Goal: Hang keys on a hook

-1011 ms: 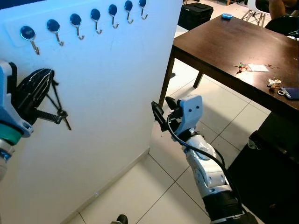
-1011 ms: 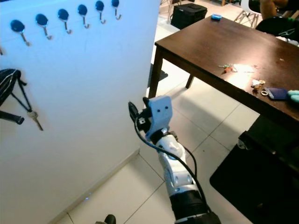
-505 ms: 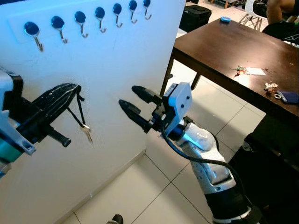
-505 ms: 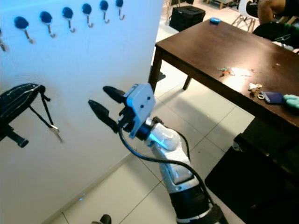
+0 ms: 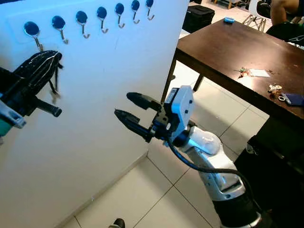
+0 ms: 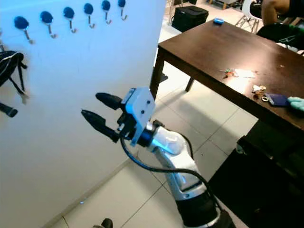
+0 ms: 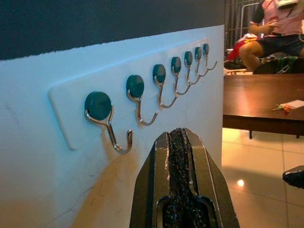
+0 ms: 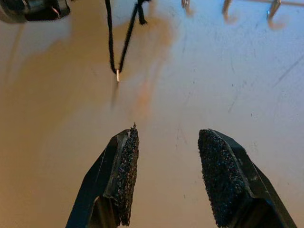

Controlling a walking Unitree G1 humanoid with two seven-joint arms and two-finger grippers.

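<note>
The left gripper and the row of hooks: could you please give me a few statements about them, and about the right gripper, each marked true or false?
1. The left gripper is shut on the keys' black cord. True.
2. The cord already hangs on the hook at the left end of the row. False: it hangs from the gripper, just below that hook.
3. The right gripper is shut. False: its fingers are spread apart and hold nothing.
4. The white wall carries a row of metal hooks. True.
5. A dark wooden table stands to the robot's right. True.
</note>
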